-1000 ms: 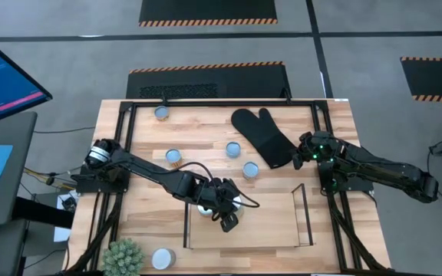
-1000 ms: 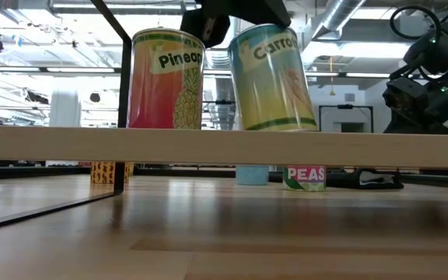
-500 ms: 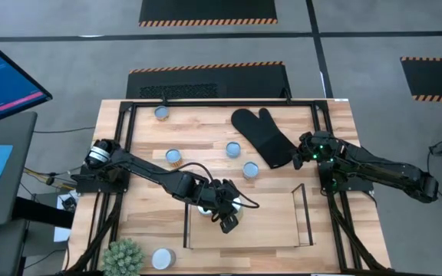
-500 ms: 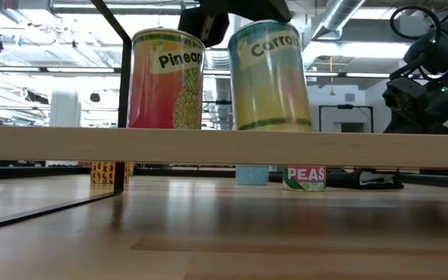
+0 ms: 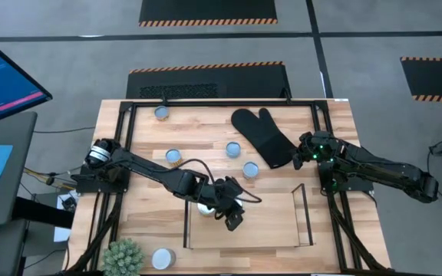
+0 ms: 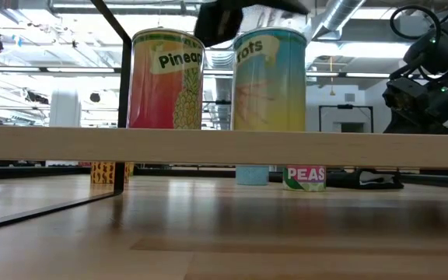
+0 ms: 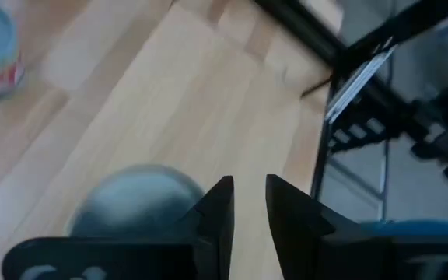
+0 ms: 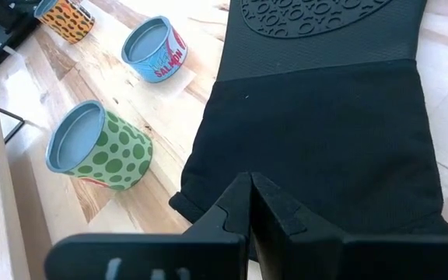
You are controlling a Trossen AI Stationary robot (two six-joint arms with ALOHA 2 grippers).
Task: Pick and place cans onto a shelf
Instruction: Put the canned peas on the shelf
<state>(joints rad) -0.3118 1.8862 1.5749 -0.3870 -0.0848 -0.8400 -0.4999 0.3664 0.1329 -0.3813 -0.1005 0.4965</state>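
Overhead, table-level, two wrist views

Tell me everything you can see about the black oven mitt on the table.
The black oven mitt lies flat on the light wooden table, toward its far right part, its thumb and rounded tip pointing to the far side. It looks like soft fabric at the cuff, with a raised, rubbery ring pattern over the palm. The right hand, shut, hangs over the cuff end. A green spotted can stands close beside the cuff without touching it, and a blue can stands farther along the mitt's side.
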